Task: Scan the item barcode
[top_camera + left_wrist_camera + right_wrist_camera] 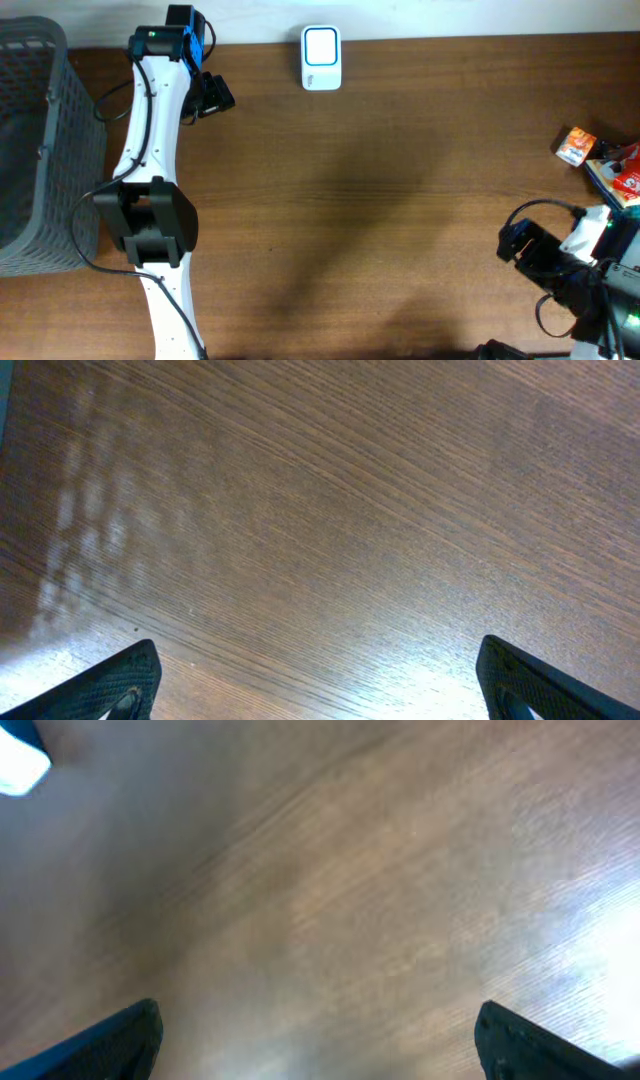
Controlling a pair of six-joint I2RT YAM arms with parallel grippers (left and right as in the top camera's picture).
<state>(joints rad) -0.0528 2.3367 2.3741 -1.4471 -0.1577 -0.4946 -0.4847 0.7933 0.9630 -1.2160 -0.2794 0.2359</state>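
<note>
The white scanner (321, 58) with a blue rim stands at the back edge of the wooden table, and its blurred corner shows as the scanner (20, 760) in the right wrist view. A small orange item box (575, 146) lies at the far right; no barcode shows on it. My left gripper (218, 95) hovers left of the scanner. In its wrist view the left gripper (318, 660) is open over bare wood. At the lower right my right gripper (515, 243) sits below the box. Its own view shows the right gripper (320, 1015) open and empty.
A grey mesh basket (40, 150) fills the left edge of the table. Red and blue packets (620, 172) lie beside the orange box at the right edge. The left arm (150, 180) stretches from the front up along the basket.
</note>
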